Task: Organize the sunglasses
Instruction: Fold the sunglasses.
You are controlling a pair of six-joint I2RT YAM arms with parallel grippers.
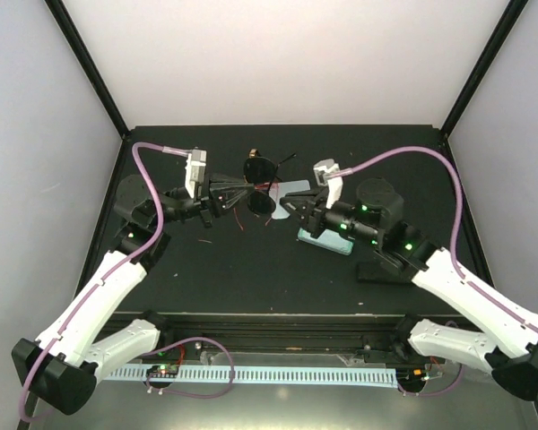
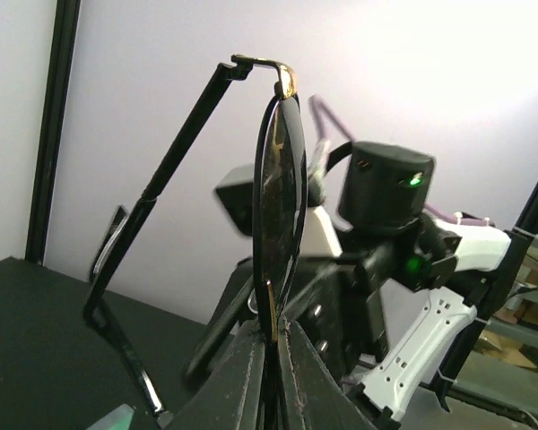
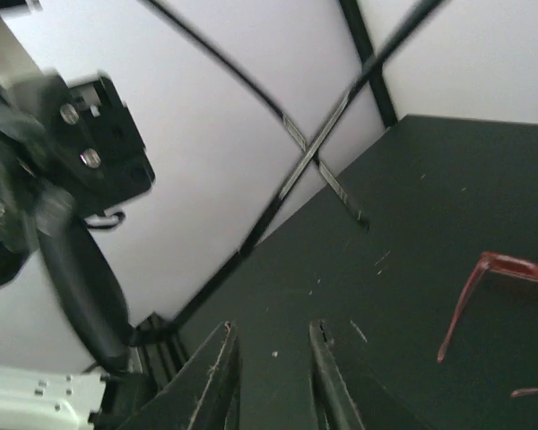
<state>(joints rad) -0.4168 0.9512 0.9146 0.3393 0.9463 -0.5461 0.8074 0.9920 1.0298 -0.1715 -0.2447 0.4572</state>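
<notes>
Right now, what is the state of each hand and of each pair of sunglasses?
Left hand: shut on the black sunglasses.
Right hand: open, empty.
Black sunglasses: held by the bridge, off the table, one arm unfolded.
Red sunglasses: lying on the table, free.

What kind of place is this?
Probably a robot test lab: two white robot arms bolted to a matte black table, boxed in by plain white walls.
</notes>
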